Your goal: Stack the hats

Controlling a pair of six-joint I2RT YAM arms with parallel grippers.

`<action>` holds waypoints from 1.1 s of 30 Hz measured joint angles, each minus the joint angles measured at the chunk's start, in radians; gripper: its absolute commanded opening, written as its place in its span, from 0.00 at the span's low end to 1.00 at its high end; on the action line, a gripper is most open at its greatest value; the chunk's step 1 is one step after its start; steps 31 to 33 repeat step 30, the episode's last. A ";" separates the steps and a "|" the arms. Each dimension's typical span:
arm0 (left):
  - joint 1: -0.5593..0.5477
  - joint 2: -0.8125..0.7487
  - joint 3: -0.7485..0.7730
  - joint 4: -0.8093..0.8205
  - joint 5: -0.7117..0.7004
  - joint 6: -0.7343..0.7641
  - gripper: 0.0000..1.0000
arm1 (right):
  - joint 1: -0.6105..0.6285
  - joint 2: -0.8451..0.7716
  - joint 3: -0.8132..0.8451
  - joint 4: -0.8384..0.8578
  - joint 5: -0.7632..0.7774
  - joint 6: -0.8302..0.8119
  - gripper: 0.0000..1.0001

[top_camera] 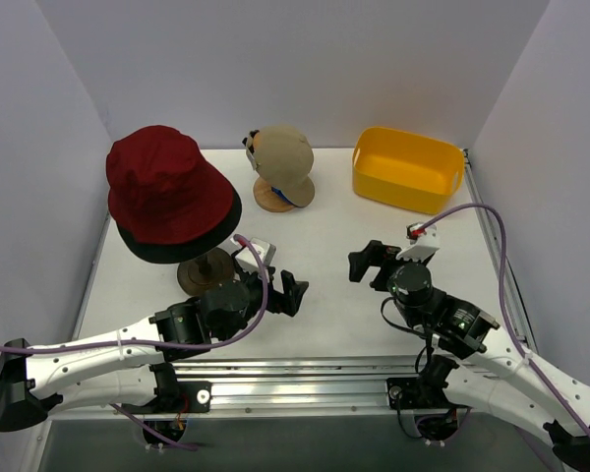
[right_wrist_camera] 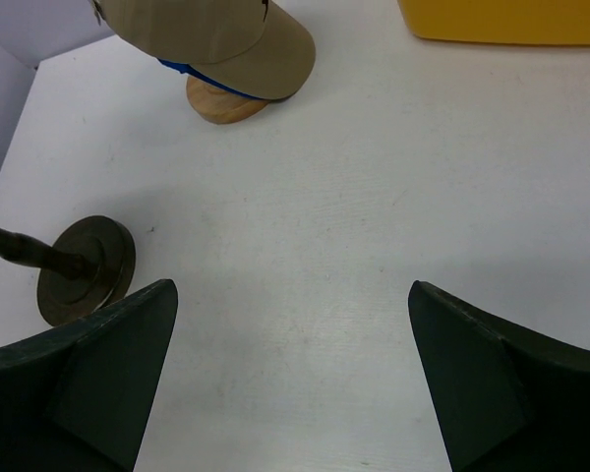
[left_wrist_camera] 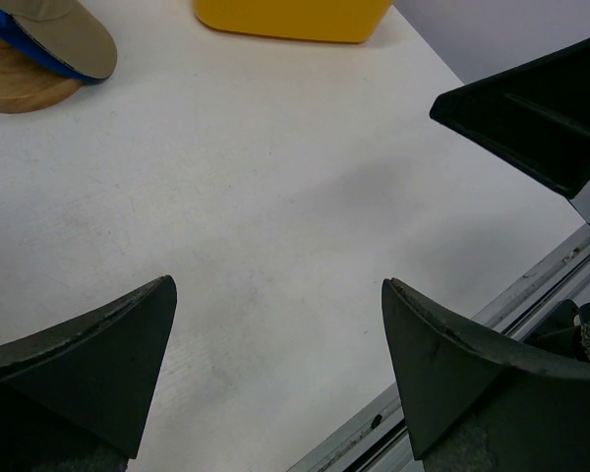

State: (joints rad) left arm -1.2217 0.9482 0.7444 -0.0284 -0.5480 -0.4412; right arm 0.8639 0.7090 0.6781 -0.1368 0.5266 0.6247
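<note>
The dark red bucket hat (top_camera: 165, 182) sits on top of the black bucket hat (top_camera: 182, 247), of which only the brim shows, both on a dark stand (top_camera: 205, 274) at the left. The tan cap (top_camera: 284, 156) covers the blue cap (top_camera: 286, 200), which shows only as a thin blue edge, over a wooden base (top_camera: 270, 198). My left gripper (top_camera: 291, 293) is open above bare table, right of the stand. Further right, my right gripper (top_camera: 370, 259) is open over bare table too. The wrist views show the tan cap (left_wrist_camera: 67, 33) (right_wrist_camera: 226, 37), and nothing between either gripper's fingers (left_wrist_camera: 278, 283) (right_wrist_camera: 290, 286).
A yellow basket (top_camera: 408, 169) stands at the back right (left_wrist_camera: 295, 18) (right_wrist_camera: 511, 20). The stand's round base (right_wrist_camera: 84, 270) lies left of my right gripper. White walls close the table on three sides. A metal rail (top_camera: 305, 379) runs along the near edge.
</note>
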 measured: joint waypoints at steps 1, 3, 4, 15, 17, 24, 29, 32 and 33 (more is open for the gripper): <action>0.000 0.000 -0.002 0.004 0.000 0.000 0.94 | 0.000 -0.013 -0.001 0.003 -0.001 -0.002 1.00; 0.000 0.000 -0.005 0.010 -0.001 0.000 0.94 | 0.000 -0.031 -0.002 0.009 -0.003 -0.005 1.00; 0.000 0.000 -0.006 0.015 -0.001 0.000 0.94 | 0.000 -0.036 -0.002 0.013 -0.003 -0.007 1.00; 0.000 -0.016 -0.015 0.034 -0.001 0.000 0.94 | 0.000 -0.036 -0.007 0.020 -0.011 -0.020 1.00; 0.000 -0.018 -0.015 0.034 -0.002 0.000 0.94 | 0.000 -0.036 -0.009 0.020 -0.012 -0.021 1.00; 0.000 -0.033 -0.030 0.040 -0.014 -0.001 0.94 | 0.000 -0.035 -0.018 0.021 -0.013 -0.022 1.00; 0.000 -0.051 -0.043 0.040 -0.031 -0.004 0.94 | 0.000 -0.035 -0.019 0.021 -0.013 -0.022 1.00; 0.000 -0.053 -0.043 0.040 -0.032 -0.004 0.94 | 0.000 -0.035 -0.020 0.022 -0.013 -0.022 1.00; 0.000 -0.053 -0.043 0.040 -0.032 -0.004 0.94 | 0.000 -0.035 -0.020 0.022 -0.013 -0.022 1.00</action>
